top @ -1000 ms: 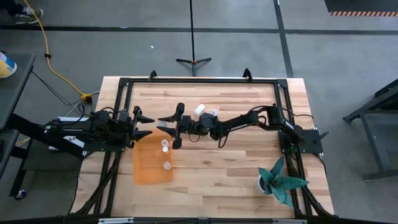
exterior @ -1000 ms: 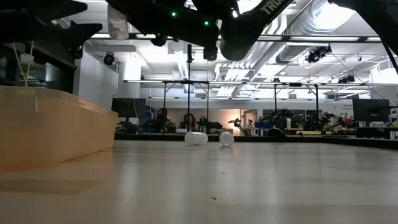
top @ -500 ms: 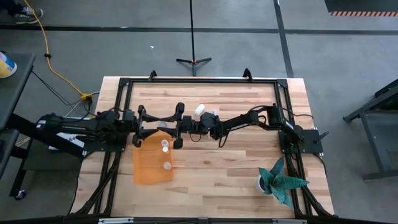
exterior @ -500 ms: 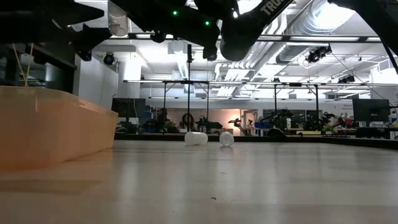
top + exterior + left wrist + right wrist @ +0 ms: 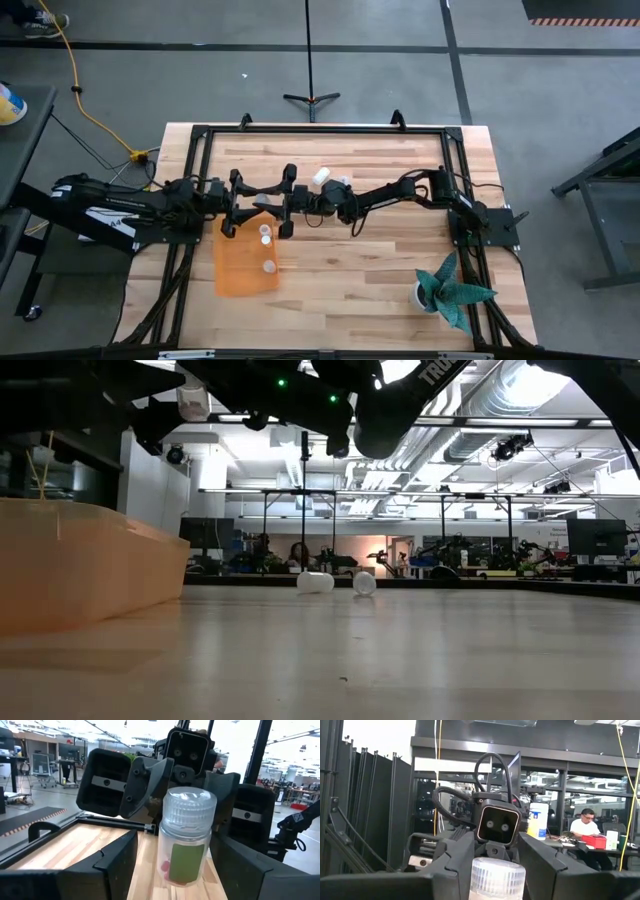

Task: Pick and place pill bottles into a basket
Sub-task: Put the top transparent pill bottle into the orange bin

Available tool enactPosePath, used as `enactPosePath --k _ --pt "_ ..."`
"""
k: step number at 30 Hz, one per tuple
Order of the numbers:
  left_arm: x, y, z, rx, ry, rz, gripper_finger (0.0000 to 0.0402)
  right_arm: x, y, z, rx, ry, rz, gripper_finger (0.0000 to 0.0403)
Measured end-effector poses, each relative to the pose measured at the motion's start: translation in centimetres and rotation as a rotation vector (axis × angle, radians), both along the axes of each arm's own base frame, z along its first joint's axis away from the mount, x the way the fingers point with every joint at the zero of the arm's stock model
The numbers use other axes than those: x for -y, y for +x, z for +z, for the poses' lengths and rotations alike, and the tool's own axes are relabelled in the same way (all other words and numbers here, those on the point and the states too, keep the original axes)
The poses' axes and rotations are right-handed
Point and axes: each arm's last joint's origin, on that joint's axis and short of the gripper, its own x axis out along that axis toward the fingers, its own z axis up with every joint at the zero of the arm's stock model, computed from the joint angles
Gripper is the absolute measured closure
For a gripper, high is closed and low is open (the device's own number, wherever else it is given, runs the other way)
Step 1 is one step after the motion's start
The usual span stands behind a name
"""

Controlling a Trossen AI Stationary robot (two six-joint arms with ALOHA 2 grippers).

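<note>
**A:** What sits nearest the front of the table [image 5: 350, 270]?

**B:** On the right, a white pot with a teal plant [image 5: 450, 292]. On the left, the basket [image 5: 235, 275], a translucent orange tray lying flat on the wood. I can see three small white bottles in the basket [image 5: 269, 266]: two close together near its far end and one nearer the middle.

**A:** And above the basket?

**B:** Over its far edge the two arms meet head-on, well clear of the table. The left arm [image 5: 130, 205] reaches in from the left side and the right arm [image 5: 390, 195] from the right. Between them is the held pill bottle [image 5: 186, 840], which is upright, with a clear ribbed cap and a green label.

**A:** Who has it?

**B:** The right jaws are pinching it; in the right wrist view their fingers [image 5: 454, 857] press against the cap on both sides. The left jaws are spread wide around the same bottle. In the left wrist view there is a clear gap between each finger [image 5: 117, 862] and the bottle's sides.

**A:** Anything farther back?

**B:** Two loose bottles [image 5: 321, 176] lie on the table beyond the right arm, near each other toward the far rail. In the low view they show as pale shapes lying on the wood, well apart from the basket.
</note>
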Motion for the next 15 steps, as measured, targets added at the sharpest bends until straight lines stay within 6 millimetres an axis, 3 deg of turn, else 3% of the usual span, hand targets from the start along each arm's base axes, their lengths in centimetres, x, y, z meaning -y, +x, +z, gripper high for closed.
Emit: enactPosePath --k 15 --pt "0.0 1.1 -0.1 0.031 0.036 0.007 0.0122 0.0 0.0 0.0 -0.005 -0.003 0.009 0.0276"
